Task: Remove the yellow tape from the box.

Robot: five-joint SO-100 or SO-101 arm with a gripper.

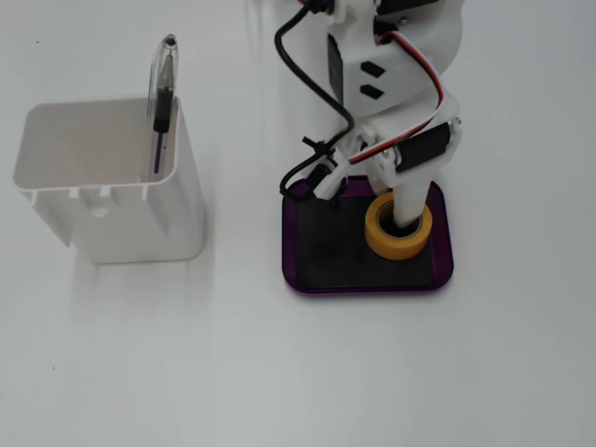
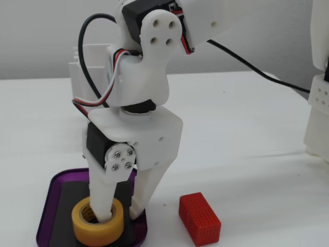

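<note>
The yellow tape (image 1: 399, 240) lies flat in the right part of the purple box (image 1: 291, 251) with the black floor. It also shows in the other fixed view (image 2: 97, 231), in the box (image 2: 43, 218). My gripper (image 1: 368, 207) points down at a slant into the box. One finger (image 2: 103, 203) reaches into the roll's hollow core. The other finger (image 2: 139, 206) stands outside the roll on the box floor, with a small gap to the roll's wall. The jaws straddle the roll's wall and are closing on it.
A taller white container (image 1: 102, 186) with a pen (image 1: 160, 102) leaning in it stands left of the box in a fixed view. A red block (image 2: 199, 217) lies on the table right of the box. A white structure (image 2: 318, 103) stands at the right edge.
</note>
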